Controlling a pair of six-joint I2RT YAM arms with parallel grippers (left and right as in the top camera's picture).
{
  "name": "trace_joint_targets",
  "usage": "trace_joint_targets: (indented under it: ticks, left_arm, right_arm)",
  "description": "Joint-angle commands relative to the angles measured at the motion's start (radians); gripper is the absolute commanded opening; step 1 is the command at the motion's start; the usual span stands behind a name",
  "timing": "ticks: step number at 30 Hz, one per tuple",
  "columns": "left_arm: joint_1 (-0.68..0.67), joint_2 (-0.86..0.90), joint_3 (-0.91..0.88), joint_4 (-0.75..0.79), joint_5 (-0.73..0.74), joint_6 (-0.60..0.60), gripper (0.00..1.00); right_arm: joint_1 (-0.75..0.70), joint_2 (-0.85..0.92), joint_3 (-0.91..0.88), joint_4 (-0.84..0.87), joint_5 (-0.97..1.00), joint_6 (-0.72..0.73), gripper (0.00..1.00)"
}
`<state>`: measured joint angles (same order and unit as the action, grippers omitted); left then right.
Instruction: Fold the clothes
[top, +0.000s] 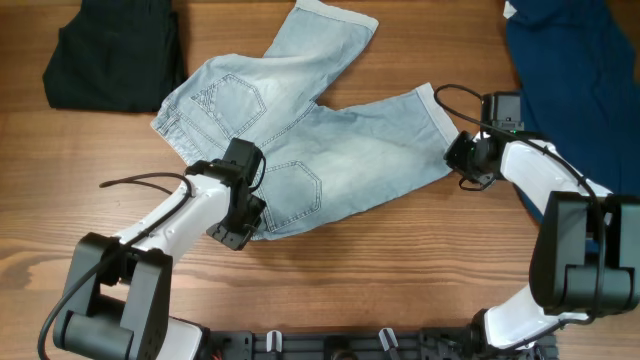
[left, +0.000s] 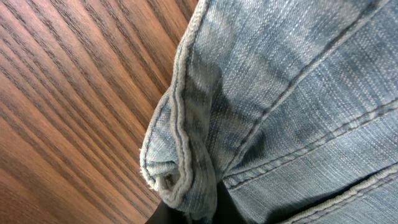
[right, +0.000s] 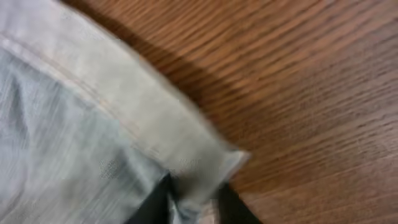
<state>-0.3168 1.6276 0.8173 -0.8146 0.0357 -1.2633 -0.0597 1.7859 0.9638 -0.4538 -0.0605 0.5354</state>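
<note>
The faded light-blue denim shorts (top: 300, 140) lie flat on the wooden table, back pockets up, waistband at the left, legs reaching up and right. My left gripper (top: 243, 222) is shut on the shorts' waistband corner at the lower left; the bunched denim edge (left: 180, 168) fills the left wrist view. My right gripper (top: 462, 160) is closing on the cuffed hem corner of the right leg; the pale cuff (right: 186, 155) sits between the dark fingers in the right wrist view.
A black folded garment (top: 115, 55) lies at the back left. A dark navy-blue garment (top: 575, 70) lies at the back right, close behind my right arm. Bare wood table (top: 400, 270) runs along the front.
</note>
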Motion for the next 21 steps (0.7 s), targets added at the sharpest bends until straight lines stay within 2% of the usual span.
trace_joint_targets:
  ticks: [1,3,8,12,16,21]
  left_arm:
    - [0.024,0.047,-0.054,-0.012,-0.1,-0.003,0.04]
    - [0.039,0.01,-0.037,-0.053,-0.08,0.067,0.04]
    - [0.068,-0.176,0.01,-0.217,-0.029,0.087,0.04]
    - [0.068,-0.417,0.013,-0.288,0.102,0.138,0.04]
    - [0.068,-0.634,0.013,-0.401,0.135,0.137,0.04]
    - [0.062,-0.796,0.013,-0.469,0.198,0.134,0.04]
  right_arm:
    - [0.0,0.024,-0.031,0.029,0.037,0.01,0.04]
    - [0.0,0.016,-0.017,0.009,0.02,0.017,0.04]
    - [-0.037,-0.105,0.062,-0.166,0.009,0.016,0.04]
    - [-0.097,-0.328,0.076,-0.275,-0.045,0.008,0.04]
    - [-0.17,-0.533,0.077,-0.393,-0.045,-0.04,0.04]
    - [-0.287,-0.722,0.078,-0.499,-0.127,-0.107,0.04]
